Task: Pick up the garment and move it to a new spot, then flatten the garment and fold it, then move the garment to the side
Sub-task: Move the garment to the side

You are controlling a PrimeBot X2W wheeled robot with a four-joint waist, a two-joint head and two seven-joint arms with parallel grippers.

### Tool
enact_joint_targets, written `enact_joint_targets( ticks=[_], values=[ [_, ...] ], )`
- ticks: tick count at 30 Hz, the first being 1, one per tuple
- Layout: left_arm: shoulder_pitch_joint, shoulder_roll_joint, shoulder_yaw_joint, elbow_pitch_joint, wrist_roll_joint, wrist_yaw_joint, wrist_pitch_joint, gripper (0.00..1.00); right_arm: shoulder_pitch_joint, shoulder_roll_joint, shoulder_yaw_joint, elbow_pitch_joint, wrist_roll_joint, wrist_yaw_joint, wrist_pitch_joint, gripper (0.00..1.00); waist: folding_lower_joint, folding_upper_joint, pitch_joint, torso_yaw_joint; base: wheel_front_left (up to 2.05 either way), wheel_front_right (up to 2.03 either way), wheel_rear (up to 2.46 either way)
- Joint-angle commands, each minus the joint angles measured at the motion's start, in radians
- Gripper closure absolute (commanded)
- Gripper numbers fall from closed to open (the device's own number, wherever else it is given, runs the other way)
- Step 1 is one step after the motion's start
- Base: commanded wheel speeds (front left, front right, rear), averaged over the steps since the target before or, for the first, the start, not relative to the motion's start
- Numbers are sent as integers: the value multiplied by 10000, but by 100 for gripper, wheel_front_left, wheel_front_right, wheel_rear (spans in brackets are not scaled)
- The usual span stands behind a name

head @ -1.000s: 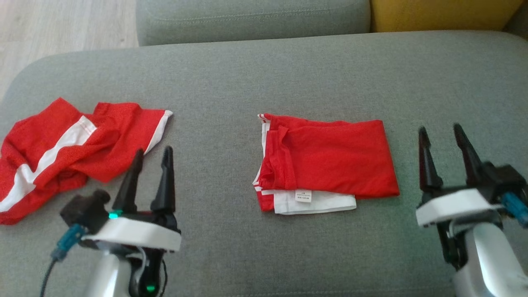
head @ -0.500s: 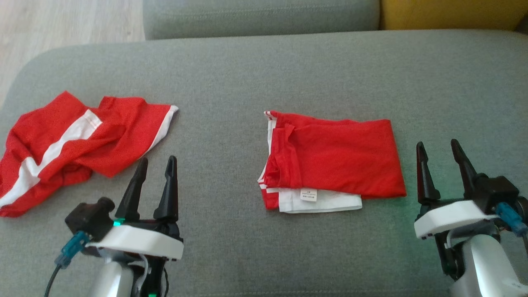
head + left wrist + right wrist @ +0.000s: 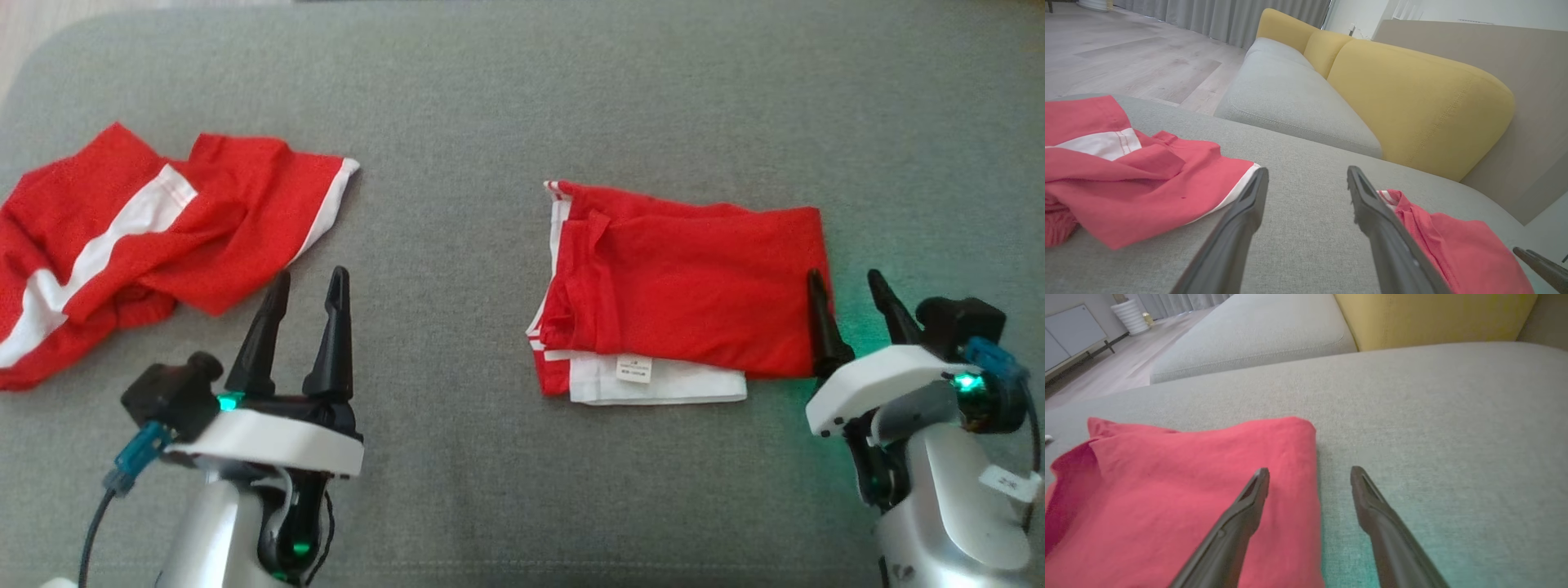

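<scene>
- Grey woven seat [image 3: 457,98] under everything, bare between the two garments.
- Past its far edge, seen from the left wrist: second grey cushion [image 3: 1290,98], yellow backrests [image 3: 1412,106], pale wood floor [image 3: 1126,61], grey curtains [image 3: 1220,16].
- From the right wrist, far off by the floor: white cabinet [image 3: 1069,335] and ribbed white pot [image 3: 1131,316].
- Red folded garment [image 3: 686,286], white layer and small label along its near edge, flat just right of the seat's middle.
- Red-and-white crumpled garment [image 3: 147,237] heaped at the seat's left edge.
- Wide-spread left gripper [image 3: 309,276], nothing between the fingers, over bare seat just beside the crumpled garment's near corner.
- Equally wide right gripper [image 3: 843,275], holding nothing, straddling the folded garment's right edge: one finger over red cloth, the other over bare seat. Contact with the cloth not clear. Green glow on the seat beside it.
- Against half a second ago: head camera tipped down, whole picture shifted.
- Right gripper then clear of the folded garment's right edge, now across it, with the wrist rolled and its green lamp [image 3: 967,381] turned up.
- Both garments unmoved on the seat, left gripper much where it was.
</scene>
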Motion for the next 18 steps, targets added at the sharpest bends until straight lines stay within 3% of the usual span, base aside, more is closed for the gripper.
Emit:
enact_joint_targets(
  ticks=[1, 12, 13, 14, 15, 18],
  values=[
    [-456, 76, 299, -309, -21, -54, -122, 0, -397, 34, 242, -95, 86, 37, 115, 0, 0, 0, 164, 103, 0, 0, 0],
    [-639, 76, 329, -280, 18, -59, -122, 0, -894, 38, 897, 1084, 686, 37, 633, 0, 0, 0, 421, 144, 0, 0, 0],
    [-660, 76, 336, -283, 22, -60, -122, 0, -947, 38, 996, 1172, 731, 37, 686, 54, 0, 0, 438, 126, 0, 0, 0],
    [-684, 76, 348, -285, 29, -60, -122, 0, -1007, 38, 1094, 1212, 705, 37, 671, 86, 0, 0, 456, 101, 0, 0, 0],
    [-706, 76, 365, -284, 37, -60, -122, 0, -1063, 38, 1205, 1228, 652, 37, 614, 100, 0, 0, 465, 70, 0, 0, 0],
    [-730, 76, 424, -288, 88, -60, -122, 0, -1247, 34, 1499, 1136, 97, 37, 212, 100, 0, 0, 453, -71, 0, 0, 0]
  ],
)
